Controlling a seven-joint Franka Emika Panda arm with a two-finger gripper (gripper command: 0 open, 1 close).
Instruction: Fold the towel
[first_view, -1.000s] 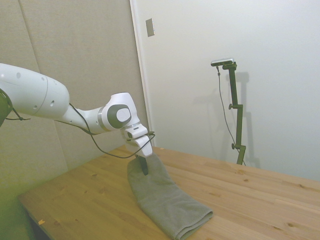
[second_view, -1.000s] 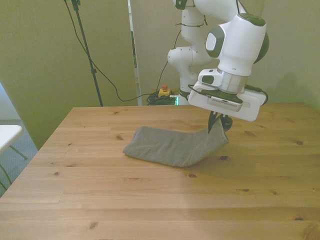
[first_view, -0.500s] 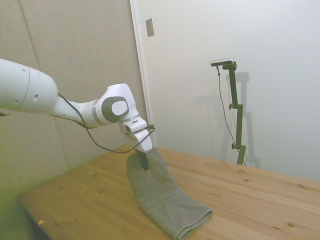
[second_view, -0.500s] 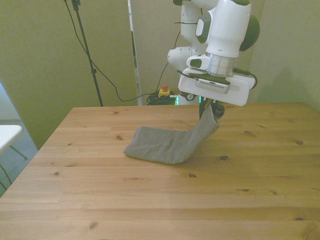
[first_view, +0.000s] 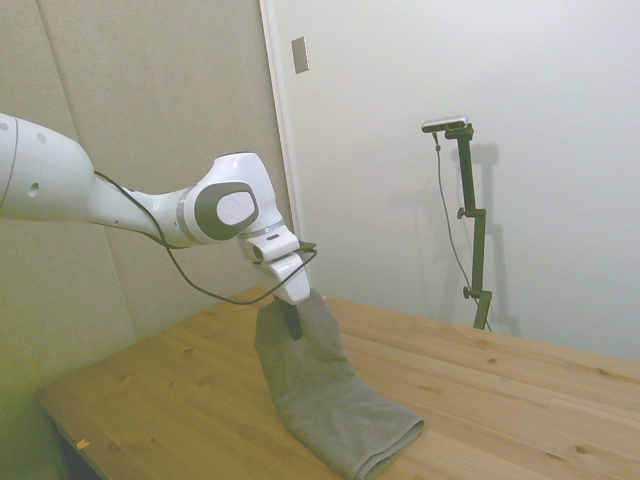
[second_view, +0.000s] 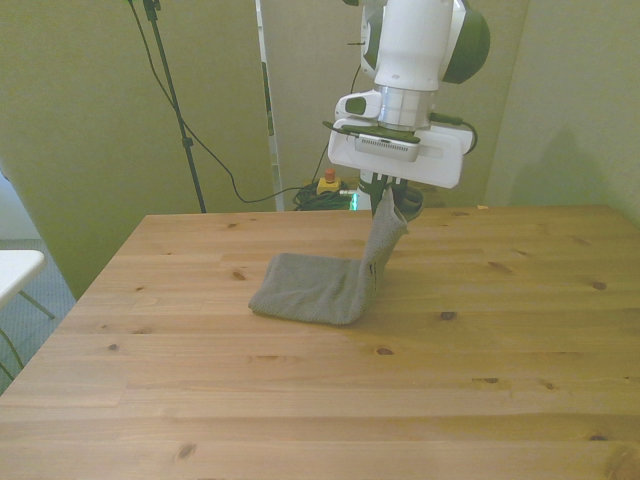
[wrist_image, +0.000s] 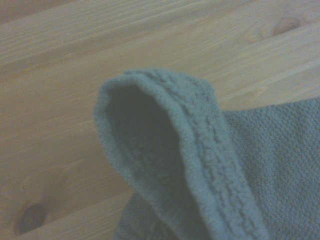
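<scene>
A: Arm pose, this frame?

B: In the side view the white arm (first_view: 110, 200) comes in level from the picture's left, bends at the grey-capped wrist joint, and the hand angles down toward the counter (first_view: 480, 390). In the front view the forearm stands nearly vertical above the counter's far half, with the flat wrist block level just under it.

A: Jaws?

B: The jaws (second_view: 388, 203) point down, closed on one end of the towel (second_view: 318, 285). The dark fingers (first_view: 292, 322) show against the cloth in the side view, with no gap visible between them and the fabric.

A: Towel position?

B: Partly raised. The gripped end is held above the counter, and a strip of cloth hangs steeply from it. The rest lies flat on the wood, extending toward the front view's left. In the front view it reads as an L: a flat part, then a near-upright leg on its right.

A: Wrist camera?

B: Close and soft-focused. It shows a rolled, thick towel edge (wrist_image: 190, 150) forming an open loop, with the terry weave visible and wood planks (wrist_image: 75, 60) behind it.

A: Anything else on the counter?

B: Only the towel touches it.
</scene>
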